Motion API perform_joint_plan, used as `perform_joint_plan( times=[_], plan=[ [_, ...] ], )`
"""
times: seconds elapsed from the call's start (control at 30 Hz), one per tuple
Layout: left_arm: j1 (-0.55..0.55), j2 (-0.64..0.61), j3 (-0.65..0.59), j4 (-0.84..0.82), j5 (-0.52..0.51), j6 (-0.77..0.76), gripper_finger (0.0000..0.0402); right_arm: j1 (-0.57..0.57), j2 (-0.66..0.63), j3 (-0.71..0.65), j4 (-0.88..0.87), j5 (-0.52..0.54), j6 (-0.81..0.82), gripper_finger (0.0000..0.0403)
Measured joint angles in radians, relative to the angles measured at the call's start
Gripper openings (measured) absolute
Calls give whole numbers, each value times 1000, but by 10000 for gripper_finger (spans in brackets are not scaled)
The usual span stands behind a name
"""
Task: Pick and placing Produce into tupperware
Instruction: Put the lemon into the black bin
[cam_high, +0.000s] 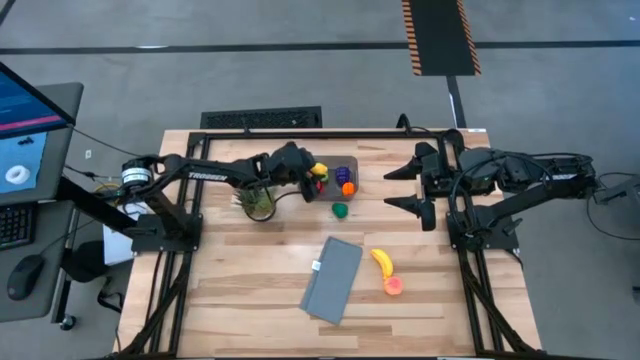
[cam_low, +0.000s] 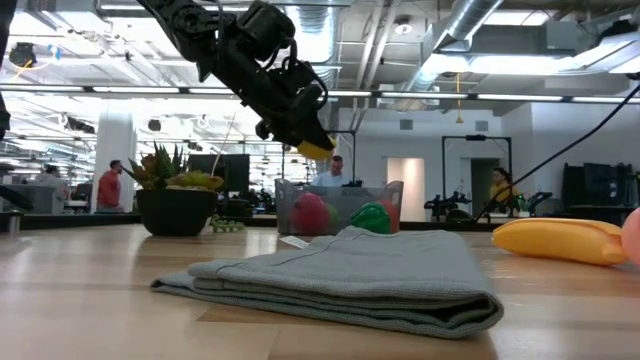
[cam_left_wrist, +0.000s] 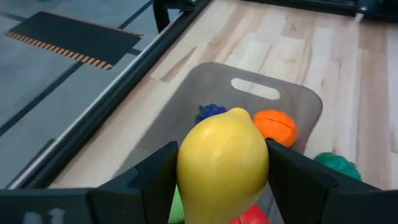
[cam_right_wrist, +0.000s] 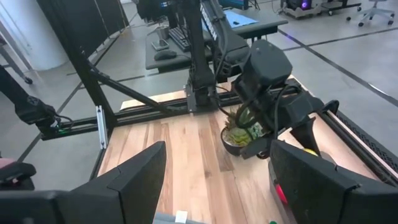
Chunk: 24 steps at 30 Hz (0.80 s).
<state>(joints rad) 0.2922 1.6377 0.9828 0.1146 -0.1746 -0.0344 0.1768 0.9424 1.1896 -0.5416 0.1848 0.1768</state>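
Observation:
My left gripper (cam_high: 316, 171) is shut on a yellow toy lemon (cam_left_wrist: 224, 163) and holds it above the left end of the smoky-grey tupperware (cam_high: 345, 163). In the tub lie a purple piece (cam_left_wrist: 210, 112), an orange piece (cam_left_wrist: 275, 126), a red piece (cam_low: 310, 213) and a light green piece (cam_left_wrist: 176, 209). A dark green piece (cam_high: 341, 210) rests on the table just in front of the tub. A yellow banana (cam_high: 382, 262) and a pink piece (cam_high: 394, 287) lie nearer the front. My right gripper (cam_high: 402, 186) stands open, raised, right of the tub. My left gripper pinches the lemon's two opposite sides (cam_left_wrist: 186, 168) between its two fingers (cam_left_wrist: 155, 180). The fingers come from the table's left, slanting downward. The lemon is lifted clear above the tub, its pointed tip (cam_left_wrist: 238, 112) facing away from the gripper.
A potted spiky plant (cam_high: 260, 203) stands under the left arm, left of the tub. A flat grey-blue folded panel (cam_high: 332, 278) lies in the middle front of the table. Black frame rails (cam_high: 300, 132) run along the far edge and both sides.

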Motion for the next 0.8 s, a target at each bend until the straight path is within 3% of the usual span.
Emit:
perform_joint_plan(
  times=[0.8],
  plan=[
    [84, 11, 24, 3, 112, -2, 212, 0, 41, 0, 18, 0, -1, 311]
  ],
)
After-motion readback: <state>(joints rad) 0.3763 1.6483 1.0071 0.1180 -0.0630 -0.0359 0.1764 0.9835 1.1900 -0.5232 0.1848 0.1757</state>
